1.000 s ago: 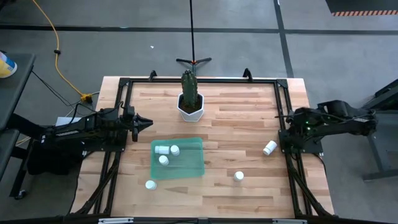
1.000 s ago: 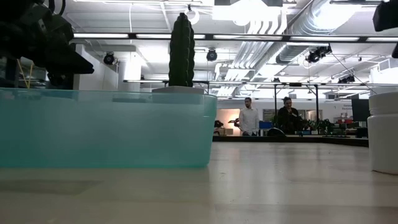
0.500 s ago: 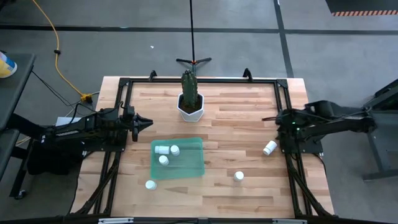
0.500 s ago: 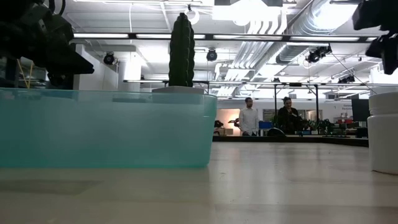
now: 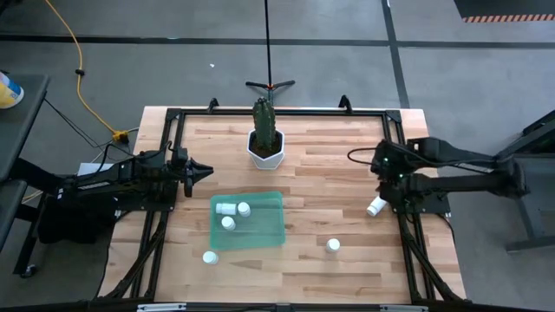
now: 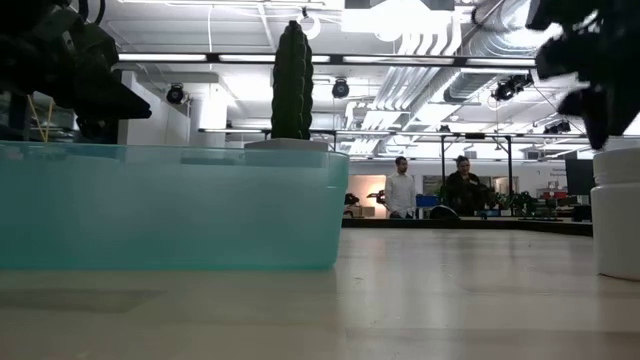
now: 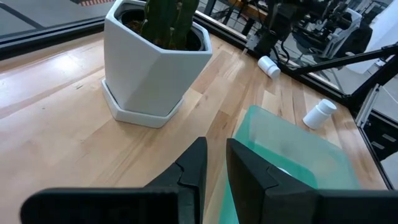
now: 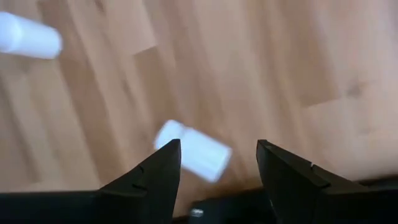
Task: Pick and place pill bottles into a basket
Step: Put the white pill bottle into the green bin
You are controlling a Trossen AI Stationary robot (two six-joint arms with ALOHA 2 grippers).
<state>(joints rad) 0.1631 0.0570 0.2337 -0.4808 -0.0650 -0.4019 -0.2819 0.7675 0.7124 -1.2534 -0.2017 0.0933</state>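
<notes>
The right gripper (image 5: 379,171) hangs over the right side of the wooden counter (image 5: 321,156), its two dark fingers (image 8: 158,171) spread apart with nothing between them — in the right wrist view a pill bottle lying on its side (image 8: 193,150) shows on the wood below the gap, untouched. In the high view that same bottle (image 5: 375,206) lies tilted just beside the counter's right frame rail, close under the right arm.

The left gripper (image 5: 206,170) waits at the left edge of the counter, pointing inward, its fingers (image 7: 194,168) drawn together on nothing.

The basket (image 5: 260,234), a translucent teal tray, sits on the near-left part of the counter. Three pill bottles lie in its left half: one on its side (image 5: 225,208), one next to it (image 5: 244,209), and one just below them (image 5: 227,223). Another bottle (image 5: 209,257) stands on the wood just outside the basket's near-left corner, and another (image 5: 333,245) stands well apart, between the basket and the right rail.

A white hexagonal pot (image 5: 265,151) with a cactus (image 5: 264,117) stands toward the far edge — behind the basket.
</notes>
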